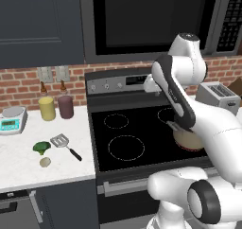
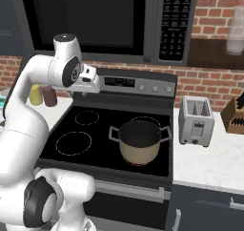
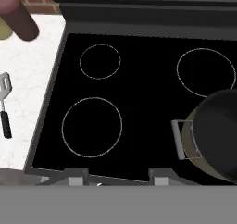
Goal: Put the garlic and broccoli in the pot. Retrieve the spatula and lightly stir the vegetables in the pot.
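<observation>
The tan pot (image 2: 138,146) stands on the front right burner of the black stovetop with a dark, bare inside; the arm half hides the pot (image 1: 189,140) in the left base view. On the white counter left of the stove lie the green broccoli (image 1: 41,147), the pale garlic (image 1: 45,162) just in front of it, and the spatula (image 1: 64,143) beside them with its black handle towards the front. My gripper (image 2: 90,89) hangs high over the front of the stove, far from all of them. In the hand view the gripper (image 3: 118,177) is open and holds nothing, with the spatula (image 3: 4,86) at the left edge and the pot (image 3: 217,140) at the lower right.
A yellow bottle (image 1: 47,108), a maroon bottle (image 1: 65,106) and a kitchen scale (image 1: 12,119) stand at the back of the left counter. A silver toaster (image 2: 196,120) and a knife block (image 2: 234,114) sit right of the stove. A microwave (image 2: 119,20) hangs overhead.
</observation>
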### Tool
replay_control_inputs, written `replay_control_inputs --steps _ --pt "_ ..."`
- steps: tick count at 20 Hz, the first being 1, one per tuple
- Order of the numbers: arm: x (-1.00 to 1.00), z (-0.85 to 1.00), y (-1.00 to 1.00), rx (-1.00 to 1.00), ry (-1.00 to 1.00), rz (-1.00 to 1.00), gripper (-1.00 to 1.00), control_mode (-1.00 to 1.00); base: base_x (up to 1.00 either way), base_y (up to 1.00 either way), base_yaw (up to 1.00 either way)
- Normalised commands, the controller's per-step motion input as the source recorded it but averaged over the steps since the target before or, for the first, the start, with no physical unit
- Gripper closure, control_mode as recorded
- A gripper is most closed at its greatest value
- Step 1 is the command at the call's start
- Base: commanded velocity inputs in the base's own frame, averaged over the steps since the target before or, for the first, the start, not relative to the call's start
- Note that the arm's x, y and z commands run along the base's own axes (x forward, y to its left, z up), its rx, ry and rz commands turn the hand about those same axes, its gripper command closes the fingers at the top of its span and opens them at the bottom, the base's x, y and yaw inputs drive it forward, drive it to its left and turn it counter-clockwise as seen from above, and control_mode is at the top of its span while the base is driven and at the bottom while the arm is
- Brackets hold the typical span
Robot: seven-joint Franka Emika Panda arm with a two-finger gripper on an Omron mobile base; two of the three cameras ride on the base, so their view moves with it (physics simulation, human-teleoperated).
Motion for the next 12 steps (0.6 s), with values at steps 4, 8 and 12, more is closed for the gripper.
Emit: replay_control_inputs --steps 4,8,12 --pt "-0.15 -0.19 0.39 -0.01 0.02 0.02 -1.00 -1.00 0.00 0.00 0.00" --pt "-0.21 -0.73 1.00 -0.03 0.00 0.20 -1.00 -1.00 0.00 0.00 0.00" --pt "-0.14 -0.98 1.00 0.00 -0.02 0.34 -1.00 -1.00 0.00 0.00 0.00"
